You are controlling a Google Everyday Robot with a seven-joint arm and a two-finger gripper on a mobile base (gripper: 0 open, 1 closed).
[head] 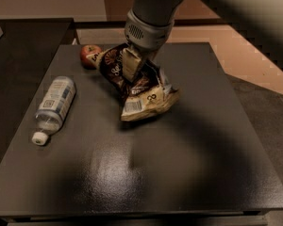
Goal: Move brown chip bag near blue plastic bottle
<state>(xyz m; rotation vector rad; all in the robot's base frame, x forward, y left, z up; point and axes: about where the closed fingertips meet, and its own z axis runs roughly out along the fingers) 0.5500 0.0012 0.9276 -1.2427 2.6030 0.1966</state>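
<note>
Gripper [132,66] reaches down from above, its two fingers clamped on the upper part of the one brown chip bag [148,92], which is crumpled near the middle of the dark table [179,168]. One blue plastic bottle [54,105] lies on its side to the left, apart from the bag, cap toward the front. One red apple [87,54] sits behind, just beside the bag's top corner.

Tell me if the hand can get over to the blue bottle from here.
Probably yes. The hand, shut on the brown chip bag, is to the right of the blue plastic bottle, with nothing on the table between them. The apple sits further back, off that path.
</note>
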